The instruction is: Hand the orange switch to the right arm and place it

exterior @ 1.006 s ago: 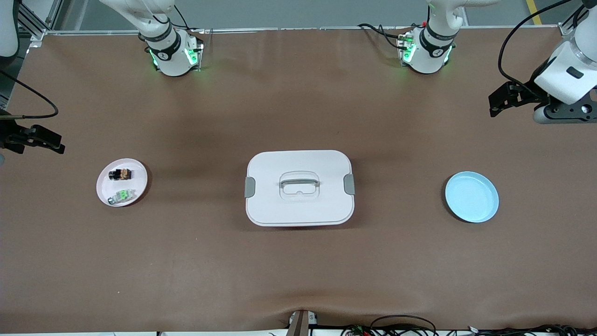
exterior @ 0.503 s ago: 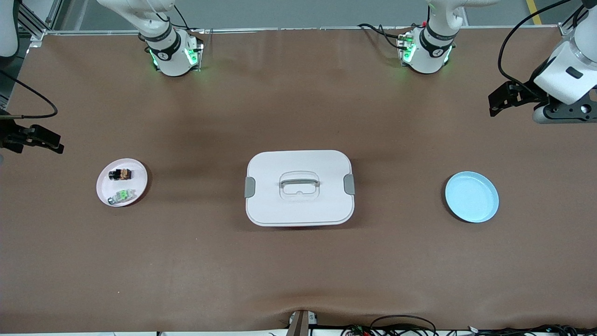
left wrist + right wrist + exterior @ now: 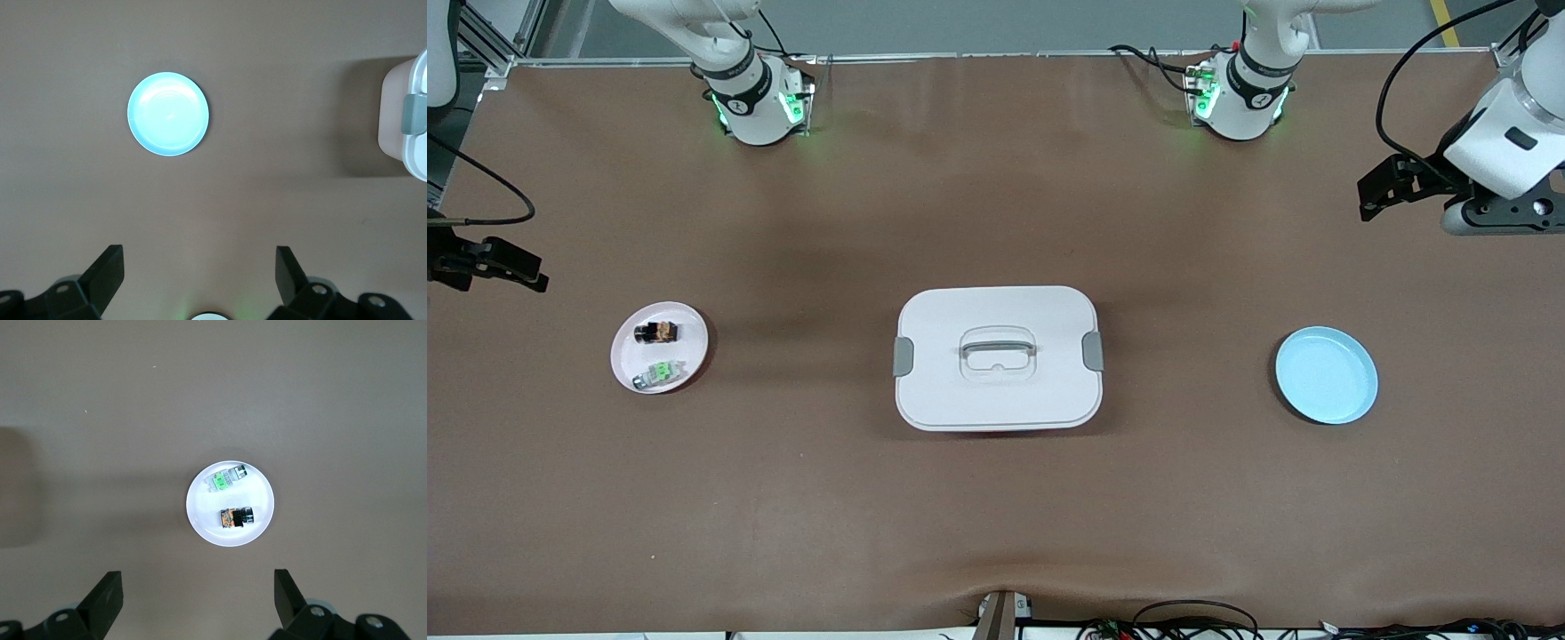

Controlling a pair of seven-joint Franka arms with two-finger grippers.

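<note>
Nothing moved; right gripper (image 3: 198,597) cropped.

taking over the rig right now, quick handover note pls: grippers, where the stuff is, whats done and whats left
Left gripper: open, empty, up over bare table at the left arm's end, waiting.
Right gripper: open, empty, up over the table at the right arm's end, near the white plate.
Orange switch: lying on the white plate, with the green switch beside it, nearer the front camera.
White lidded box: mid-table, lid on.
Blue plate: toward the left arm's end, nothing on it.
Done: nothing; the orange switch is untouched.
Left: pick it up, hand it over between the arms, place it.
</note>
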